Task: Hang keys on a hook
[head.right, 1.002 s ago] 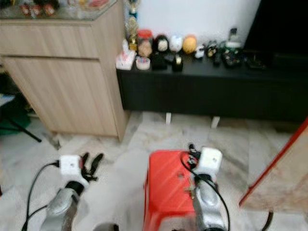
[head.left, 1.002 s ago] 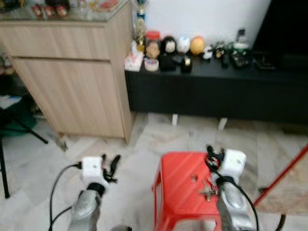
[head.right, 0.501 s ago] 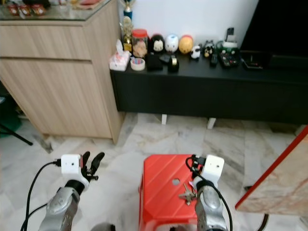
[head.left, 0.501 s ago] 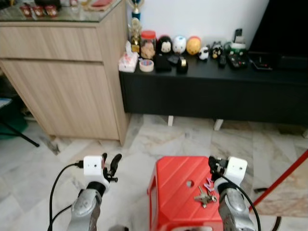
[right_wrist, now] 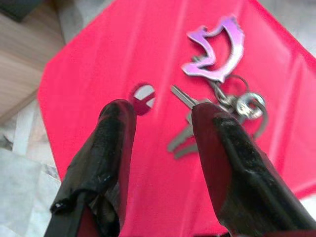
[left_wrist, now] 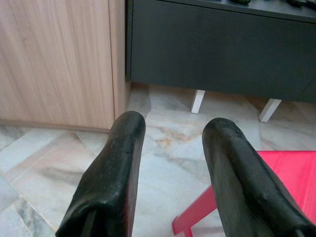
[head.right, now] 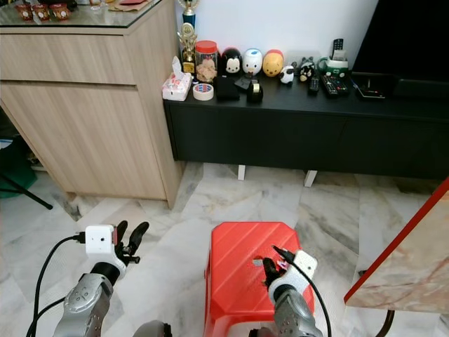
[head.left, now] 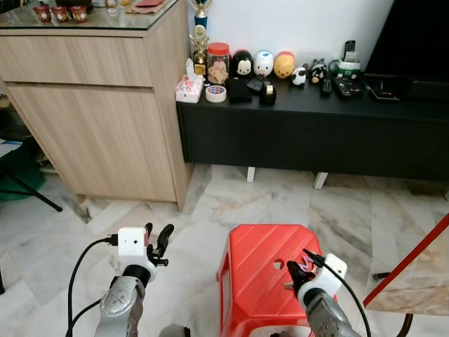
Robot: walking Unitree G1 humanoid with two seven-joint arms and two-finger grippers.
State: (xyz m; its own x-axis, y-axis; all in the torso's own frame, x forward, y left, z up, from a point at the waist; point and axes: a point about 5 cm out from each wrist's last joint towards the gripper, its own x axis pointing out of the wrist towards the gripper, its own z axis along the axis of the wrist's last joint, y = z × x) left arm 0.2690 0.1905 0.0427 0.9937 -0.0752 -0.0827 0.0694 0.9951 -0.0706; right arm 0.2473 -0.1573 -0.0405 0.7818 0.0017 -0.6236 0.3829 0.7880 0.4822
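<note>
Just ahead of the right tool (right_wrist: 163, 148), whose fingers are spread and empty, keys (right_wrist: 217, 98) lie flat on red stool (head.left: 259, 281), not yet gripped, no hook seen; left tool (left_wrist: 173, 163) spread, idle over floor.

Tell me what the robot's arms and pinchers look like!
Both arms are shiny silver tubes. Each wrist carries a white box with a thin black cable looping from it. The left gripper and right gripper each have two long, rounded black fingers that look rubbery and a bit scuffed.
</note>
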